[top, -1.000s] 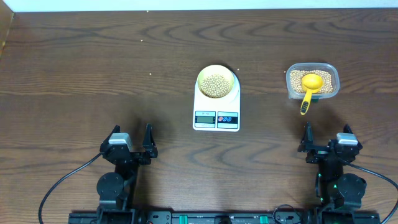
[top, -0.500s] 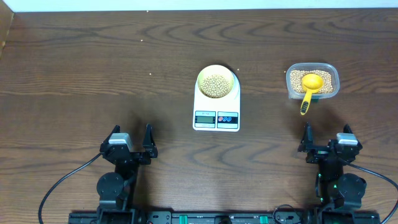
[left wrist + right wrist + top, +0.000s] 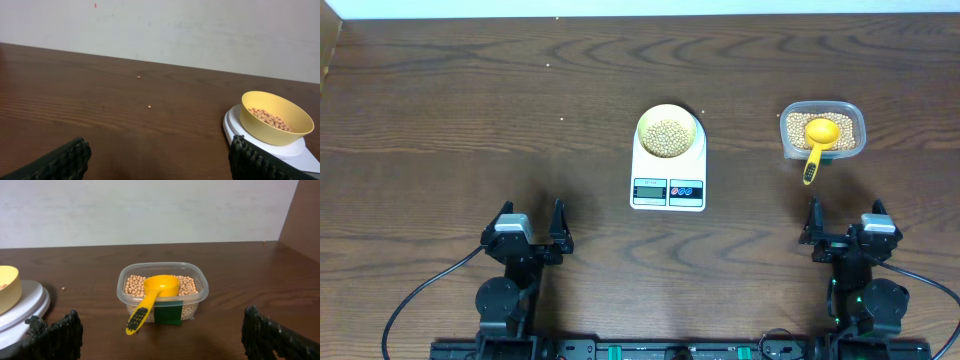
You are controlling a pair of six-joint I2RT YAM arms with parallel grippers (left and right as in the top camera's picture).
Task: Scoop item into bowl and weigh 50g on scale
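A pale-yellow bowl point(image 3: 669, 131) holding tan beans point(image 3: 668, 137) stands on the white scale point(image 3: 668, 180) in mid-table; the left wrist view shows the bowl point(image 3: 276, 119) on the scale point(image 3: 235, 128) at right. More beans point(image 3: 187, 285) fill a clear container point(image 3: 823, 130) at right, with a yellow scoop point(image 3: 817, 140) resting in it, handle over the near rim. My left gripper point(image 3: 531, 222) sits open near the front edge, left of the scale, holding nothing. My right gripper point(image 3: 844, 215) is open below the container point(image 3: 162, 294), its fingers well apart and nothing between them.
A few stray beans point(image 3: 149, 106) lie on the dark wooden table point(image 3: 470, 120) left of the scale. A wall edge rises at the far right point(image 3: 305, 215). Cables run from both grippers out to the sides.
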